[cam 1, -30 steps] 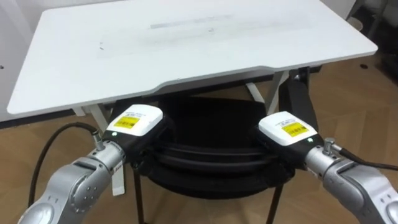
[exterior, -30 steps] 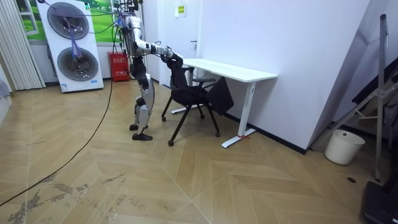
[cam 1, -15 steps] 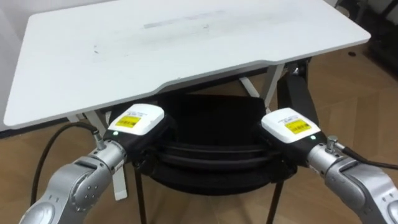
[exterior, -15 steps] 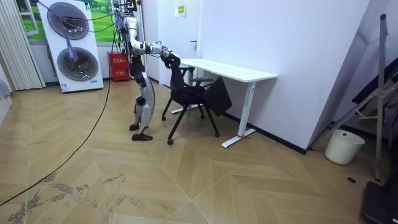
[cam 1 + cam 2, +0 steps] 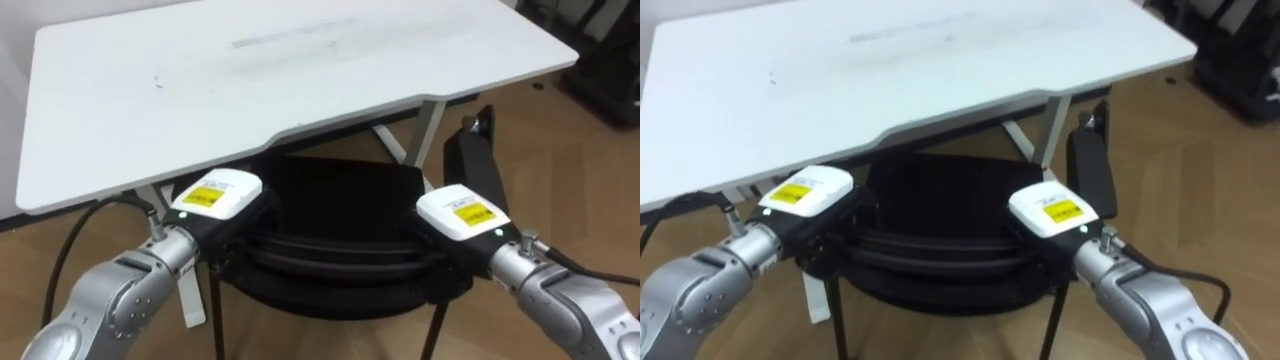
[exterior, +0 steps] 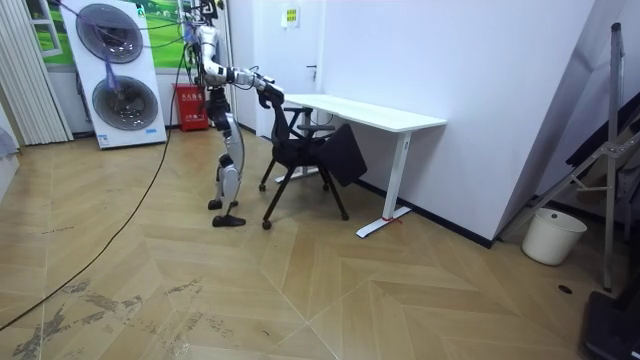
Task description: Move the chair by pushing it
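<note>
Desk ahead; left hand, right hand at chair.

Desk overhangs chair seat, floor on rt free

Both head eyes look down closely at desk and chair; the room camera sees both from afar.
</note>
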### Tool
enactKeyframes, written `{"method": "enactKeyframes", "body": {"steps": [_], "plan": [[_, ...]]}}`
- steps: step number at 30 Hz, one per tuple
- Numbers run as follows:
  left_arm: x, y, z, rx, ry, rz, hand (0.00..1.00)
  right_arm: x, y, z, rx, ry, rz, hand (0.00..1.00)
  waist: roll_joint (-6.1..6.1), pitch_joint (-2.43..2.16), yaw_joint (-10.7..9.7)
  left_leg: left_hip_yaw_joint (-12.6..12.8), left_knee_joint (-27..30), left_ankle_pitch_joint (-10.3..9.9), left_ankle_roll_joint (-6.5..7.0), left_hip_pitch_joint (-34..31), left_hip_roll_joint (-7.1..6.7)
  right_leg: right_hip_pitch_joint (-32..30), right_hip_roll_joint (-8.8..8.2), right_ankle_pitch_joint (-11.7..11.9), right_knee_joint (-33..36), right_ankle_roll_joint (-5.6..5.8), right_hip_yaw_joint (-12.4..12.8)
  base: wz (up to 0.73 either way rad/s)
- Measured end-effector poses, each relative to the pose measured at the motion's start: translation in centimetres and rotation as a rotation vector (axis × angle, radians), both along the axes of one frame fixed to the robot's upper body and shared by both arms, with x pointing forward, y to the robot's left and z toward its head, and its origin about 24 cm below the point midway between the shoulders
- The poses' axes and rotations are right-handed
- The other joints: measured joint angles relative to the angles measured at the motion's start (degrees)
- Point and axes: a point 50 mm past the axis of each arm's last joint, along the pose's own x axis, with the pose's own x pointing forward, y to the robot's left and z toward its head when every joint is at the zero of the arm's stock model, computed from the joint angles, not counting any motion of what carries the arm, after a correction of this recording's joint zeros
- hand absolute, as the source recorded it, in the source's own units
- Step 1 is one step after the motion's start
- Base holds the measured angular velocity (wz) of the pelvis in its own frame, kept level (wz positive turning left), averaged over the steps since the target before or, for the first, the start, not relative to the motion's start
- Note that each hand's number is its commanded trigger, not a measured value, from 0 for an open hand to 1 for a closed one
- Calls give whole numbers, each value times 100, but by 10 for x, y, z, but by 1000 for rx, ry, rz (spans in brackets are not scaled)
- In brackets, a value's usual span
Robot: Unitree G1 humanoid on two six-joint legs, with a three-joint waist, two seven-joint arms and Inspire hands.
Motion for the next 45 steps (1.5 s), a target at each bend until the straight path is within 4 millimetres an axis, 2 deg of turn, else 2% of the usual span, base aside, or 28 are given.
{"method": "enactKeyframes", "body": {"steps": [2, 7, 10, 13, 16, 18, 22, 23, 26, 27, 31, 35, 39, 43, 45], "plan": [[0, 1, 1, 5, -3, 0, 100, 0, 0, 0, 0, 0, 0, 100, -8, 3, -31, -106, -21, 10, -19, -5, 1, 201, 22, 22, -205, 32, -53, 24], [0, -1, 1, 5, -12, -3, 100, 1, -2, 3, -7, 7, -2, 100, 1, 1, -175, -360, -83, 43, -78, -3, 18, 461, 64, 30, -545, 29, -331, 26], [0, -1, 1, 5, -19, -4, 100, 1, -2, 4, -13, 12, 1, 100, 9, 0, -118, -396, -32, 29, -137, -10, 95, 482, 144, 34, -573, -6, -324, 4], [0, -3, 0, 0, -20, 1, 100, 1, -1, 4, -9, 9, 1, 100, 2, 4, -44, -552, 119, -5, -212, -33, 133, 537, 202, -35, -555, -100, -326, 2], [1, -2, 1, -6, -27, 9, 100, -1, 0, 3, -4, 11, -1, 100, -18, 8, -67, -580, 306, -80, -326, -201, 243, 592, 271, -89, -544, -194, -578, 31], [1, -2, 0, -10, -30, 14, 100, -2, 0, 3, -8, 12, 4, 100, -47, 15, -229, -550, 347, -89, -345, -256, 302, 656, 290, -153, -517, -250, -801, 53], [0, -3, -1, -18, -33, 17, 100, -3, 0, 5, -21, 19, 11, 100, -70, 20, -352, -678, 330, -47, -422, -302, 268, 666, 256, -267, -409, -291, -1024, 36], [0, -4, -1, -23, -35, 14, 100, -4, -1, 6, -24, 21, 10, 100, -97, 22, -381, -756, 332, -18, -437, -322, 206, 665, 230, -315, -360, -302, -1111, 36], [0, -5, 0, -22, -49, 14, 100, -7, -1, 7, -30, 19, 16, 100, -154, -3, -343, -854, 309, 43, -482, -385, 180, 593, 233, -349, -327, -330, -1144, 14], [0, -5, 0, -23, -55, 14, 100, -8, 0, 7, -34, 24, 18, 100, -187, -22, -301, -854, 265, 88, -497, -370, 170, 537, 221, -355, -284, -340, -1122, 0], [-2, -3, -2, -24, -53, 19, 100, -11, 0, 4, -27, 34, 18, 100, -239, -48, -181, -855, 14, 180, -525, -206, 154, 525, 181, -355, -252, -361, -1090, -11], [-3, -2, -2, -19, -50, 19, 100, -11, 2, 5, -45, 14, 33, 100, -249, -45, -5, -629, -255, 285, -502, -35, 116, 367, 91, -387, -45, -355, -926, -24], [-2, -2, -2, -18, -49, 16, 100, -11, 2, 5, -43, 11, 33, 100, -284, -24, 0, -598, -282, 301, -474, -41, 74, 372, 33, -400, -6, -330, -946, -3], [1, -2, 1, -13, -60, 12, 100, -11, 3, 4, -40, 4, 33, 100, -316, -18, 17, -660, -285, 317, -454, -152, 80, 379, 71, -346, -146, -328, -978, 10], [2, -2, 3, -8, -69, 9, 100, -11, 4, 5, -37, -6, 36, 100, -304, -22, 81, -689, -288, 343, -462, -234, 112, 377, 139, -224, -341, -343, -1013, 0]]}}
